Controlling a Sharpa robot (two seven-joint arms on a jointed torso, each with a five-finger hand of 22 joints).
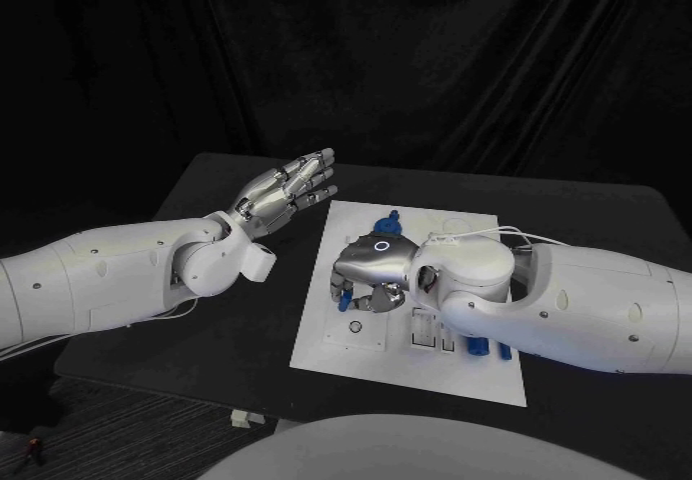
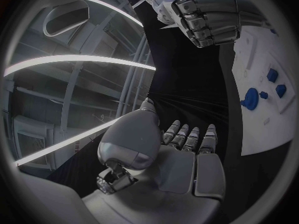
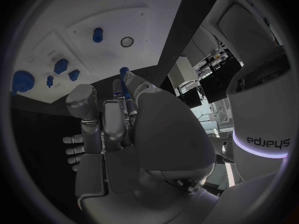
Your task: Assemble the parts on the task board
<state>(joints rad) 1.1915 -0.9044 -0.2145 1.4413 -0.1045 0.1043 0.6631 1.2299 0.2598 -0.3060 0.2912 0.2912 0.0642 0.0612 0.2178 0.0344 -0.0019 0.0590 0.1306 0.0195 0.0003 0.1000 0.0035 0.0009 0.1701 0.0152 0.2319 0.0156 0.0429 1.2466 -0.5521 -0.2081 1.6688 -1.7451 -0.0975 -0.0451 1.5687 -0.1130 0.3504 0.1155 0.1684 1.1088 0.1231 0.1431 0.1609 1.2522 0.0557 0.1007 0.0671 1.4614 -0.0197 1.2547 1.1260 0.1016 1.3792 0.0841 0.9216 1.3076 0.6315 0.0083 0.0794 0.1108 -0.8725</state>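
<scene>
Above the task board (image 1: 433,340) — right hand (image 1: 372,275) pinching a blue part (image 3: 124,87)

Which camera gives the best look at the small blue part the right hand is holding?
The right wrist view: the blue part stands between the right hand's fingertips, above the task board. In the head view the hand covers most of it; the left wrist view shows that hand's back.

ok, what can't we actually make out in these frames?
- Head view: the right hand and its arm cover the middle and near right of the task board; parts and slots beneath are hidden.
- Right wrist view: a blue part sits at the right hand's fingertips; whether it is pinched or just behind them cannot be told.
- Left wrist view: the frame edge cuts off most of the board; the left hand is open, off it.
</scene>
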